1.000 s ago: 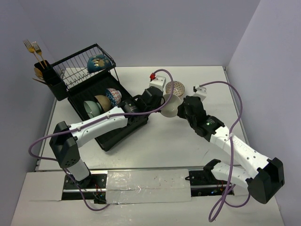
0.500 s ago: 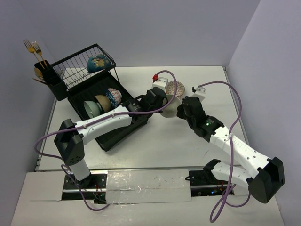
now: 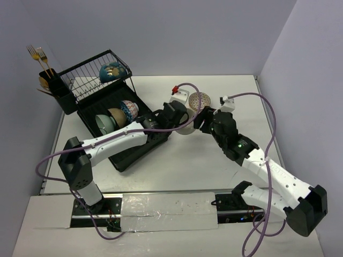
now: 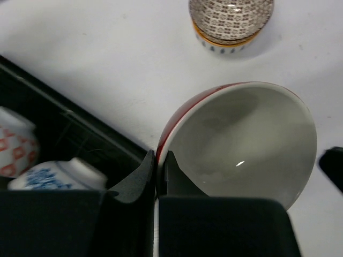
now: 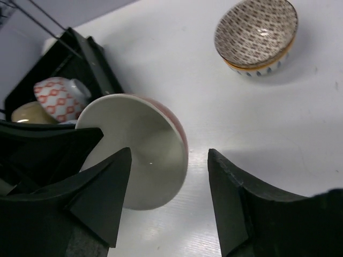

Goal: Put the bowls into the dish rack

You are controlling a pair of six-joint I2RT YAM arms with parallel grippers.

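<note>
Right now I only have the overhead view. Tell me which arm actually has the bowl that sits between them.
Observer: The left jaws are shut on the rim of the red bowl, which is white inside.
Operator: Report the right jaws.
Observer: They stand wide open, not clamped on the bowl.
Operator: Check the patterned bowl on the table behind it.
Observer: It is two bowls: a brown-patterned bowl nested in a lower bowl with a yellow-orange rim.
</note>
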